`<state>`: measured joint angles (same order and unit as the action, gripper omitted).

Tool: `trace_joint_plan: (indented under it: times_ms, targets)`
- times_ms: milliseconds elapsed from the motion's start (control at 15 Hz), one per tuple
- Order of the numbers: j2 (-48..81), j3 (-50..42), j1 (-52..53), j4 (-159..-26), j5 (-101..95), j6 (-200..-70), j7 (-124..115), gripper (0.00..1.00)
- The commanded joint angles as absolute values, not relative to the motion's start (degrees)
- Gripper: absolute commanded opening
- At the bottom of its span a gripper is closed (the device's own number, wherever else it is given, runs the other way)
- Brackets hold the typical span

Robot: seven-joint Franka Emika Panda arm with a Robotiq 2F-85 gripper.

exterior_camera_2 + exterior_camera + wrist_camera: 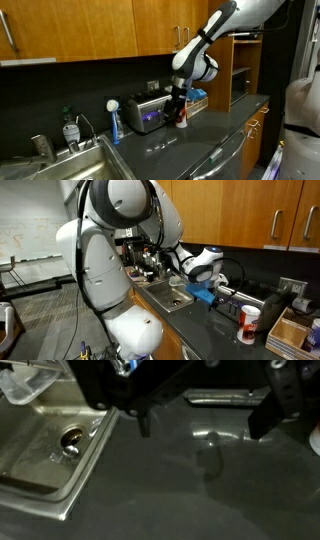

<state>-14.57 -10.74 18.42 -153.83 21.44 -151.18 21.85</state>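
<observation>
**Open end effector hangs over bare desk beside the sink**

In an exterior view the end effector (207, 296) points down over the dark desk (215, 332). The sink (160, 296) lies just beside it on the arm's side. A red-and-white canister (250, 323) stands upright, apart from it on the side away from the sink.

In an exterior view from the opposite end, the end effector (176, 112) overlaps the canister (182, 121), so the gap between them cannot be judged there. A toaster (148, 112) sits near it against the wall, probably kept back from the sink (105, 150) and its splash.

In the wrist view the end effector (198, 432) is spread wide, with nothing between its fingers (143, 422) and only bare desk (180, 490) beneath. The sink (40, 455) runs close along one side, its raised rim the edge to mind. The open room lies away from it, across the flat desk
</observation>
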Motion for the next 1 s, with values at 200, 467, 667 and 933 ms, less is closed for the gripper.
trace_joint_plan:
  times_ms: [200, 467, 667, 933]
  targets:
    - [-15.8, -5.0, 3.7, -152.4, 4.6, -132.8, 9.1, 1.00]
    - [-15.7, -5.2, 3.0, -153.1, 5.9, -134.0, 11.6, 1.00]
    - [-15.6, -5.0, 3.1, -153.1, 5.9, -134.0, 11.5, 1.00]
    - [-15.6, -5.0, 3.1, -153.1, 5.9, -134.0, 11.5, 1.00]
